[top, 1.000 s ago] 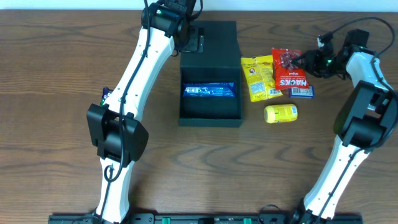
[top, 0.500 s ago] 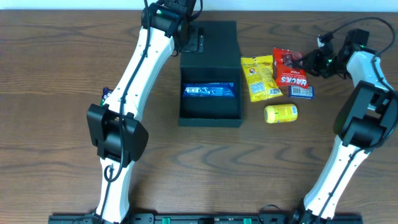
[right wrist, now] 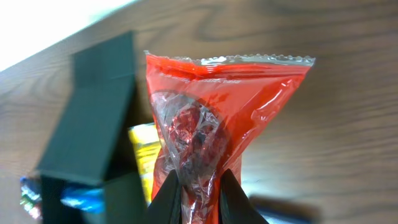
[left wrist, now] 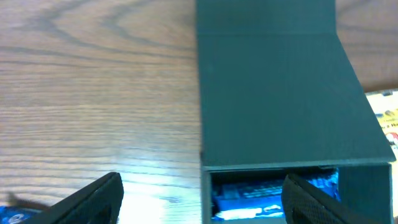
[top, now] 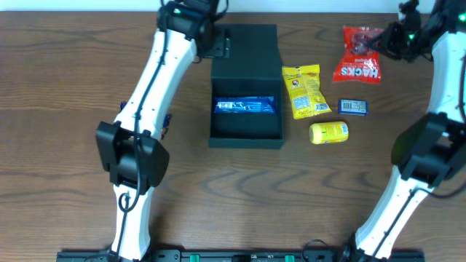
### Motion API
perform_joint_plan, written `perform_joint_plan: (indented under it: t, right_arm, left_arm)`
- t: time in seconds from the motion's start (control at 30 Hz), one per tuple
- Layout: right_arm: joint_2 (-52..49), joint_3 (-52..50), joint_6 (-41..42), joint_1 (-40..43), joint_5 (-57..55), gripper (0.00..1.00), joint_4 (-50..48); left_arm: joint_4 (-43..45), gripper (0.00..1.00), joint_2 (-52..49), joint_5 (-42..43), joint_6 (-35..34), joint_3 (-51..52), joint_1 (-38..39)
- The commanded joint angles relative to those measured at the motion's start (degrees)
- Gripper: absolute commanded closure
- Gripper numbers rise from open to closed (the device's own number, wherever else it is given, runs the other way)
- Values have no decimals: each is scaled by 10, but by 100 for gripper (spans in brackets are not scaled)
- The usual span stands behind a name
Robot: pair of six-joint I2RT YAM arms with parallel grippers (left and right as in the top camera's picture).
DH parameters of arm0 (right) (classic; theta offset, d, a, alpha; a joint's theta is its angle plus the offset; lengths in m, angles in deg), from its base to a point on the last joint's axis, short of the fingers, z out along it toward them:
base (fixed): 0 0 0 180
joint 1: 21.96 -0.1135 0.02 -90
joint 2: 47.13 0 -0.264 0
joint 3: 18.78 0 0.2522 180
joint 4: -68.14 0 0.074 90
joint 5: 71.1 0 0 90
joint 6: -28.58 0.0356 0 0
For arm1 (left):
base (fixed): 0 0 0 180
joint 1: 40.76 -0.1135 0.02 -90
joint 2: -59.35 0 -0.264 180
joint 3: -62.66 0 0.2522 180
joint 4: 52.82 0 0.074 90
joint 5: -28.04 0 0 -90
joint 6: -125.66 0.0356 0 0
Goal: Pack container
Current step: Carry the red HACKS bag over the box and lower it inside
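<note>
Container point(top: 253, 51) sat open for loading; right gripper point(right wrist: 196, 186) pinched the red Hacks packet point(right wrist: 217, 112) aloft; left gripper point(left wrist: 199, 202) gaped empty.

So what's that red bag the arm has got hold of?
The red bag is glossy crinkly plastic with a crimped edge, white HACKS lettering and a clear window showing dark red sweets. The right arm's fingers pinch it near one end, and it looks lifted off the table, right of the yellow packet.
</note>
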Motion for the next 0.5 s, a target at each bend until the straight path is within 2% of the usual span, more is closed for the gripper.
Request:
perform_joint_plan:
  t: [0.0, 0.17, 0.37, 0.47]
  right_arm:
    - [53, 20, 38, -52, 11, 98, 18]
    - [56, 10, 49, -153, 41, 98, 57]
    - [56, 3, 53, -259, 27, 98, 88]
    - [69, -55, 52, -299, -6, 98, 93]
  left_arm:
    - [-1, 17, 50, -1, 6, -12, -30]
    - [-13, 17, 72, 5, 6, -12, -73]
    - [-29, 22, 76, 50, 6, -12, -112]
    - [-30, 22, 76, 50, 15, -12, -120]
